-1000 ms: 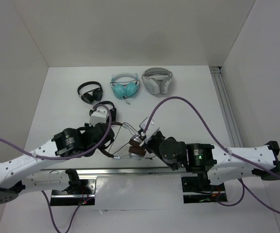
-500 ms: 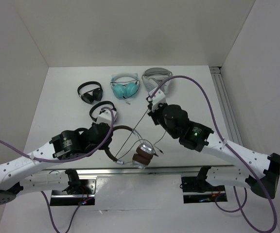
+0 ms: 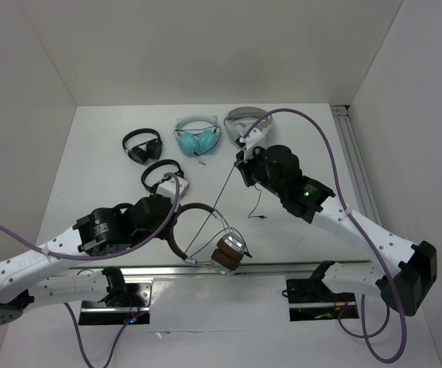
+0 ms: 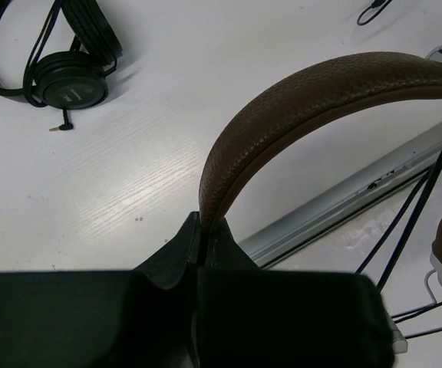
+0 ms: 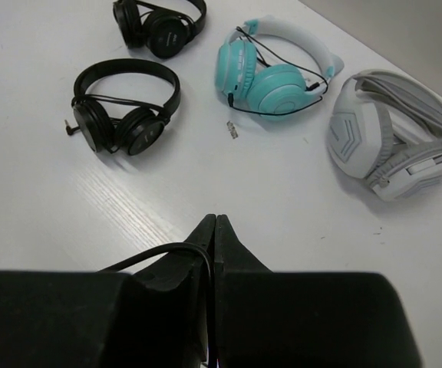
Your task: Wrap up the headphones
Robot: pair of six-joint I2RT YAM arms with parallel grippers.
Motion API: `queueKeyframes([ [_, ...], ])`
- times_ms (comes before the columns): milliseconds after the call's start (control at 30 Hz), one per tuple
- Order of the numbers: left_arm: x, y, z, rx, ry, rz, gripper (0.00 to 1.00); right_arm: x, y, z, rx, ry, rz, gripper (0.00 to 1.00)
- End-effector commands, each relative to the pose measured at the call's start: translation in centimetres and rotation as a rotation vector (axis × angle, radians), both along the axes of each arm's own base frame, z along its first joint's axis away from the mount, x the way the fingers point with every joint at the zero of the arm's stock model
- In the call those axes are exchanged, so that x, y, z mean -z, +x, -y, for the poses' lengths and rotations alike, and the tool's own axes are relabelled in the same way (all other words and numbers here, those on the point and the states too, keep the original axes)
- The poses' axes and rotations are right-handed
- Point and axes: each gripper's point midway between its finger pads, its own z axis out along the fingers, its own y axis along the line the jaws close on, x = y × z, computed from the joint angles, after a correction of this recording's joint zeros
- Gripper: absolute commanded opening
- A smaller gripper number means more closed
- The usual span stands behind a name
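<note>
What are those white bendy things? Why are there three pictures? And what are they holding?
Those are a robot's left arm and right arm. One picture looks down from a camera above them. The other two come from small cameras on the wrists. The left gripper pinches the brown headphones by the headband. The right gripper pinches their thin black cable. On the white table lie a black pair, a second black pair, a teal pair and a white-grey pair.
</note>
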Motion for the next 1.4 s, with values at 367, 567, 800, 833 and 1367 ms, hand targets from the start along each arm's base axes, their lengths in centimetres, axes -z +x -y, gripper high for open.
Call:
queueKeyframes([
  [367,-8.6,-1.0,0.6,0.051,-0.239,0.077,0.00,2.2,0.7,-2.5,-0.091,0.189,-0.037,0.01],
  [567,-13.7,0.1,0.5,-0.054,-0.359,0.133,0.00,4.4,-1.6,-5.2,-0.245,0.301,-0.112,0.01],
  [800,-16.8,1.3,1.7,-0.142,-0.457,0.130,0.00,6.7,-3.7,-8.4,-0.370,0.448,-0.191,0.09],
  [833,-17.0,1.5,1.8,-0.156,-0.461,0.133,0.00,6.4,-4.2,-9.4,-0.403,0.477,-0.190,0.10],
  [1367,-20.9,4.6,-0.6,-0.504,-0.581,0.203,0.00,15.3,-9.2,-12.5,-0.463,0.513,-0.356,0.03],
])
